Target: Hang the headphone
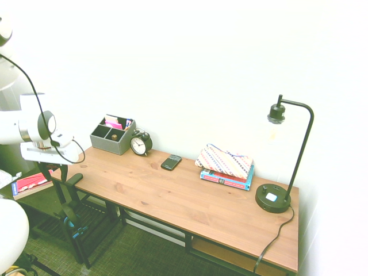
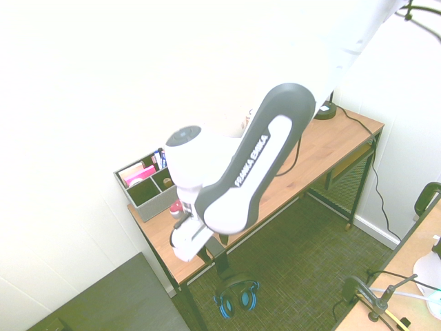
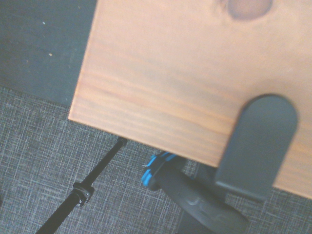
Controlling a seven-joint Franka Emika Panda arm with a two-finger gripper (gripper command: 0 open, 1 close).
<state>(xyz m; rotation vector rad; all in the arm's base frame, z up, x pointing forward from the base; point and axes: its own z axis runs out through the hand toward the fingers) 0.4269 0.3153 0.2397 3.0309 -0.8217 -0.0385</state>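
One headphone [image 2: 236, 295], hanging under the desk edge [image 3: 146, 139], directly below gripper [image 1: 53, 168].
Headband uppermost; gripper open.

One headphone [image 2: 236, 296] below the gripper [image 1: 57, 171] — two blue ear cups. One desk [image 1: 190, 198], one lamp [image 1: 283, 155], one alarm clock [image 1: 140, 143], one phone [image 1: 171, 162], one grey organizer [image 1: 112, 137], one folded cloth [image 1: 224, 160] — on two books [image 1: 227, 179].

Headphone [image 2: 236, 295]: black headband, blue ear cups; hanging below desk's front edge, cups lowest.
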